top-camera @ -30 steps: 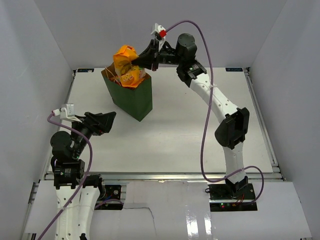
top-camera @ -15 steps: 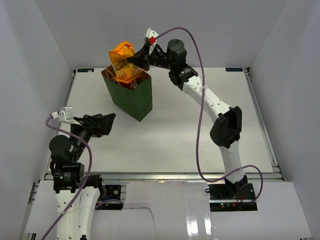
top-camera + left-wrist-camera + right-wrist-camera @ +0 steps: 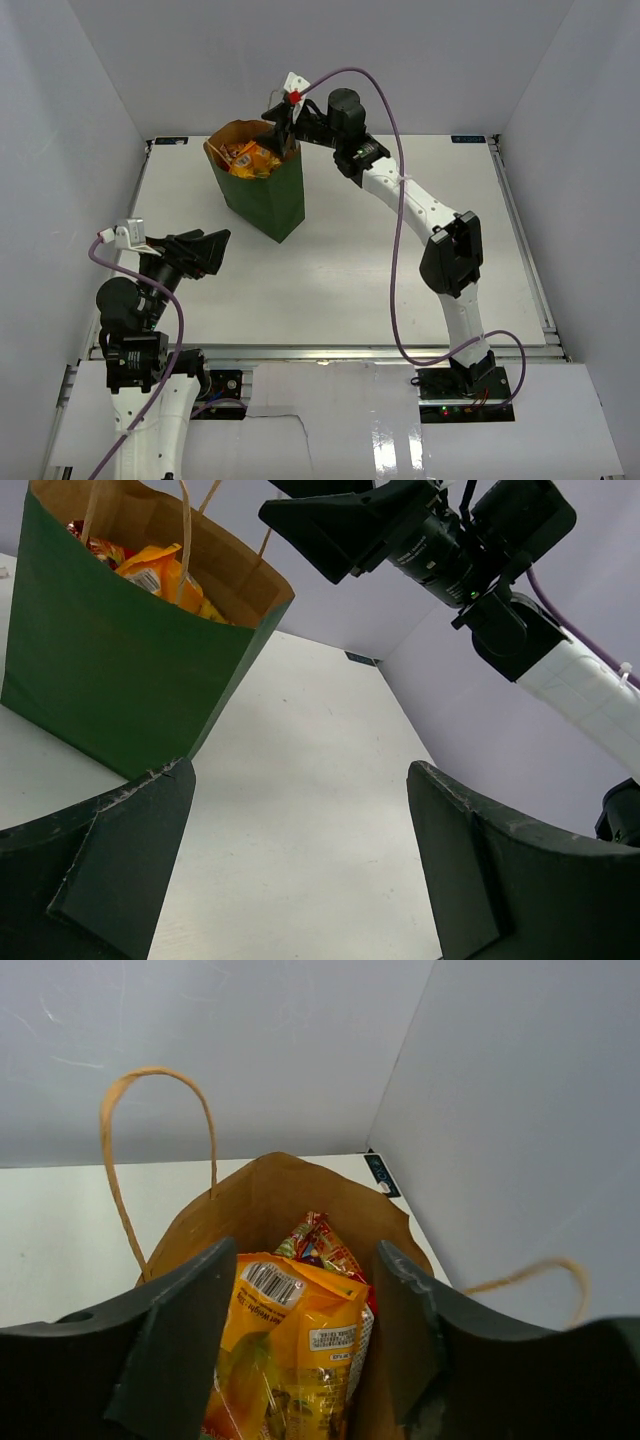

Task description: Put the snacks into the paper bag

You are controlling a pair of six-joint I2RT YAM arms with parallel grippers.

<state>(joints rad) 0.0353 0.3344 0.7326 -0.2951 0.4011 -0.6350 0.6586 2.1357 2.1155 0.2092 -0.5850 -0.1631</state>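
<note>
The dark green paper bag (image 3: pixel 268 198) stands upright at the back left of the table, its brown inside (image 3: pixel 290 1182) showing. A large orange snack bag (image 3: pixel 250 158) (image 3: pixel 290 1350) lies inside it, with a red packet (image 3: pixel 322 1240) behind it. My right gripper (image 3: pixel 279 122) (image 3: pixel 305 1250) hovers just over the bag's mouth. Its jaws are open, one on each side of the orange bag, which has sunk into the paper bag. Near the front left, my left gripper (image 3: pixel 214 246) (image 3: pixel 300 770) is wide open and holds nothing. In the left wrist view the bag (image 3: pixel 110 670) stands ahead on the left.
Thin string handles (image 3: pixel 150 1078) stick up from the bag's rim. White walls close in the table on three sides. The right arm (image 3: pixel 430 215) stretches across the back right of the table (image 3: pixel 400 280).
The right gripper moved left and down over the bag's mouth and opened. The orange bag, held above the rim before, has dropped inside. The left arm barely moved.
</note>
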